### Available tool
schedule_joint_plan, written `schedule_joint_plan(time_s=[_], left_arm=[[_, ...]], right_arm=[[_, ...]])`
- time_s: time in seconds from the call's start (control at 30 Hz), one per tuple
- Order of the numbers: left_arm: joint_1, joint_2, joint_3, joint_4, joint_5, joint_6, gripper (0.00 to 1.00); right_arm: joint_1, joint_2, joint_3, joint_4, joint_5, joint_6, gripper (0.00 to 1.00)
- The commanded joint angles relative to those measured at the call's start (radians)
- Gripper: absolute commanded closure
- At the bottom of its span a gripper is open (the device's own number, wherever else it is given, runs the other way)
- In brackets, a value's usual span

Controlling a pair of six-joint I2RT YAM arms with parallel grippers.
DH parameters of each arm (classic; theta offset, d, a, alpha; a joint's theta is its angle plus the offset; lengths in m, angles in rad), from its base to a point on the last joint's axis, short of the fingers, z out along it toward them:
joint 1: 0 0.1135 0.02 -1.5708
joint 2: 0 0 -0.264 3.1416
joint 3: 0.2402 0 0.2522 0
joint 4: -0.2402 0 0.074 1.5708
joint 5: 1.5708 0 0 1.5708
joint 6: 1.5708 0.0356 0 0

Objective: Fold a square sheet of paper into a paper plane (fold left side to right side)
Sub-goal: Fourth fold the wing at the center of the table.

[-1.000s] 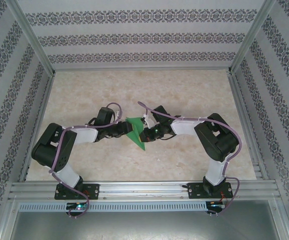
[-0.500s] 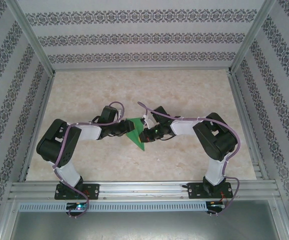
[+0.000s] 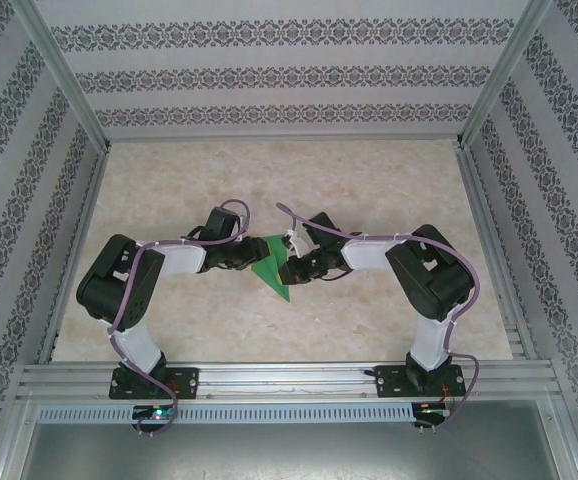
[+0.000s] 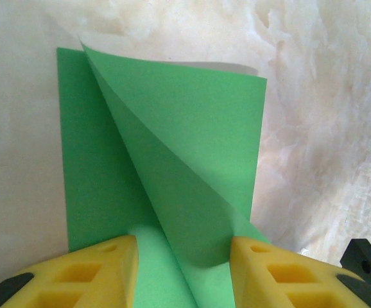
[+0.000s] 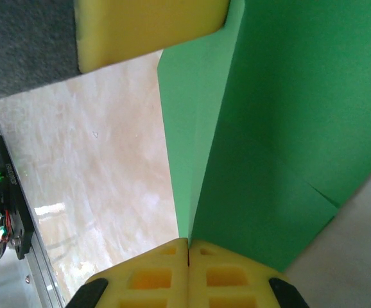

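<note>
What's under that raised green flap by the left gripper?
A flat layer of the same sheet of paper on the table. Anything deeper under the flap is covered.

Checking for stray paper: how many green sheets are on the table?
1. The green sheet lies partly folded between the left gripper and right gripper; the arms could hide scraps.

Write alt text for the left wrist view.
Green paper lies on a pale marbled table, with one flap curling up off the flat layer beneath. The left gripper shows at the bottom edge, its two yellow fingers apart, and the flap's lower end sits between them.
</note>
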Motion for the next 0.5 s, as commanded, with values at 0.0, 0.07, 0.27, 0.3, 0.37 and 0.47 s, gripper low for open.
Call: schedule_joint_plan(time_s=[0.0,0.07,0.27,0.3,0.37,0.47], left_arm=[[-0.016,0.039,0.003,-0.072,-0.049,0.016,0.58],[-0.016,0.040,0.003,-0.072,-0.051,0.017,0.58],[-0.019,0.044,0.006,-0.072,-0.052,0.016,0.58],[-0.020,0.044,0.006,-0.072,-0.052,0.015,0.58],[-0.022,0.041,0.006,-0.073,-0.053,0.016,0.58],[-0.021,0.036,0.004,-0.075,-0.054,0.016,0.58]], right_arm=[[-0.011,-0.016,-0.009,0.017,-0.029,0.015,0.90],[-0.015,-0.041,-0.011,0.017,-0.035,0.018,0.84],[-0.055,-0.081,-0.009,0.037,-0.081,0.041,0.69],[-0.063,-0.079,-0.008,0.045,-0.089,0.046,0.67],[-0.078,-0.062,0.000,0.055,-0.102,0.054,0.65],[-0.080,-0.030,0.027,0.069,-0.119,0.068,0.63]])
